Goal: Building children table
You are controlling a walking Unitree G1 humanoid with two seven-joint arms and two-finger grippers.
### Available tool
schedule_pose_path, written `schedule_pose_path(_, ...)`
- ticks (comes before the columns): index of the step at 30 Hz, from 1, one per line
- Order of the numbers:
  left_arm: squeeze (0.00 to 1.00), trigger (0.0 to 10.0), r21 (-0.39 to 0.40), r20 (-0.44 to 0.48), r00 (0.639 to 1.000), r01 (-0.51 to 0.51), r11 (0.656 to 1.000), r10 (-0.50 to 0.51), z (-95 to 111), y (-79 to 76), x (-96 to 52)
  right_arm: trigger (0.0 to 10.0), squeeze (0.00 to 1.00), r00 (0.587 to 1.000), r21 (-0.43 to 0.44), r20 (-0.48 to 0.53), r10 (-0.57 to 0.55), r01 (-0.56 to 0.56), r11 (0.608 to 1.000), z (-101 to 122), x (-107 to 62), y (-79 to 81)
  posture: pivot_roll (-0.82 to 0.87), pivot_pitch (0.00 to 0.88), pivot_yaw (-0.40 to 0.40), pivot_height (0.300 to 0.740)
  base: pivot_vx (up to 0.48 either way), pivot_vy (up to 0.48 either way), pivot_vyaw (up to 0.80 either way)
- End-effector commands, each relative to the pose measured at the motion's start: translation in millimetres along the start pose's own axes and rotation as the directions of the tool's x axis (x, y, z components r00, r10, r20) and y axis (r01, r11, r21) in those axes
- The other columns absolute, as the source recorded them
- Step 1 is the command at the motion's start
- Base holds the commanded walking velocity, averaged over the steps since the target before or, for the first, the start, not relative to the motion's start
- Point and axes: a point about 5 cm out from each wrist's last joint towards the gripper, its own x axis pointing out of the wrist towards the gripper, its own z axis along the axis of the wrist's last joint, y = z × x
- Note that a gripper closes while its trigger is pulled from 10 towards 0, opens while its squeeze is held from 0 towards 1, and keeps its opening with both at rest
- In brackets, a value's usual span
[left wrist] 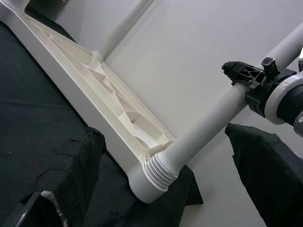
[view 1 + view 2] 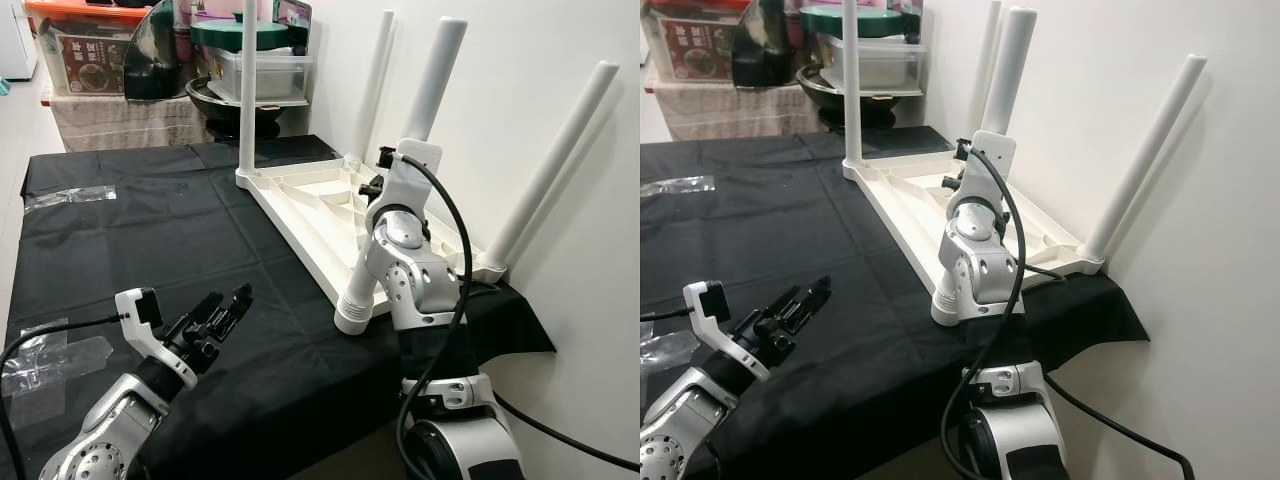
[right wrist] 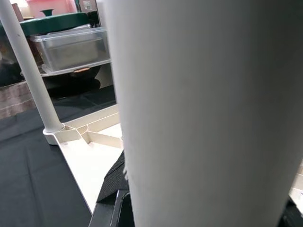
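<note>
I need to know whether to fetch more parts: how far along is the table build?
All four white tubular legs stand in the upturned white plastic tabletop. In hand: the right gripper is clamped on the nearest leg, whose threaded base shows ridges, so probably not fully screwed in. Left gripper hovers open. Left: tightening, then flipping upright.

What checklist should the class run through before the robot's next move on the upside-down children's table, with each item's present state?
1. Right claw closed around the near leg: ok.
2. Near leg fully screwed into the tabletop: not ok, thread ridges show at its base.
3. Other three legs standing in their corners, such as the far-left leg: ok.
4. Left claw free and open above the black cloth: ok.
5. Tabletop lying flat on the cloth: ok.
6. Corner by the wall firmly supported: cannot tell.
</note>
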Motion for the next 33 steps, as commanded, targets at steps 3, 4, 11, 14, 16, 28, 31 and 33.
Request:
schedule_pose_path(3, 0.00, 10.0, 0.001, -0.016, 1.000, 0.003, 1.000, -0.003, -2, 1.4, 1.6, 10.0, 0.00, 0.981, 0.035, -0.191, -0.031, 0.039, 0.999, -38, 0.2, -5.7, 0.04, 0.000, -0.111, 0.740, 0.000, 0.000, 0.00)
schedule_pose_path(4, 0.00, 10.0, 0.002, -0.018, 1.000, 0.004, 1.000, -0.004, -2, 1.4, 1.9, 10.0, 0.11, 0.982, 0.040, -0.188, -0.029, 0.037, 0.998, -37, -0.2, -5.8, 0.04, 0.000, -0.111, 0.740, 0.000, 0.000, 0.00)
schedule_pose_path(11, 0.00, 10.0, 0.003, -0.022, 1.000, 0.008, 1.000, -0.008, -3, 1.2, 2.4, 10.0, 1.00, 0.983, 0.051, -0.184, -0.025, 0.035, 0.998, -35, -2.3, -6.1, 0.04, 0.000, -0.106, 0.740, 0.000, 0.000, 0.00)
schedule_pose_path(14, 0.00, 10.0, 0.004, -0.024, 1.000, 0.009, 1.000, -0.009, -3, 1.3, 2.4, 10.0, 1.00, 0.985, 0.059, -0.172, -0.022, 0.032, 0.998, -32, -3.1, -6.5, 0.04, 0.000, -0.106, 0.740, 0.000, 0.000, 0.00)
schedule_pose_path(16, 0.00, 10.0, 0.004, -0.024, 1.000, 0.008, 1.000, -0.008, -3, 1.4, 2.4, 10.0, 1.00, 0.986, 0.063, -0.165, -0.018, 0.029, 0.998, -30, -3.5, -6.5, 0.04, 0.000, -0.106, 0.740, 0.000, 0.000, 0.00)
schedule_pose_path(28, 0.00, 10.0, 0.006, -0.028, 1.000, 0.014, 1.000, -0.013, -2, 1.3, 2.4, 10.0, 1.00, 0.966, 0.091, -0.032, 0.256, -0.253, 0.963, 17, -6.7, -6.0, 0.04, 0.000, -0.100, 0.740, 0.000, 0.000, 0.00)
schedule_pose_path(31, 0.00, 10.0, 0.006, -0.028, 1.000, 0.015, 1.000, -0.014, -2, 1.3, 2.6, 10.0, 1.00, 0.960, 0.075, -0.015, 0.281, -0.279, 0.957, 23, -6.4, -8.6, 0.03, 0.000, -0.097, 0.740, 0.000, 0.000, 0.00)
schedule_pose_path(33, 0.00, 10.0, 0.005, -0.028, 0.999, 0.015, 1.000, -0.015, -2, 1.3, 2.8, 10.0, 1.00, 0.949, 0.053, -0.007, 0.314, -0.313, 0.948, 26, -5.6, -11.5, 0.03, 0.000, -0.097, 0.740, 0.000, 0.000, 0.00)
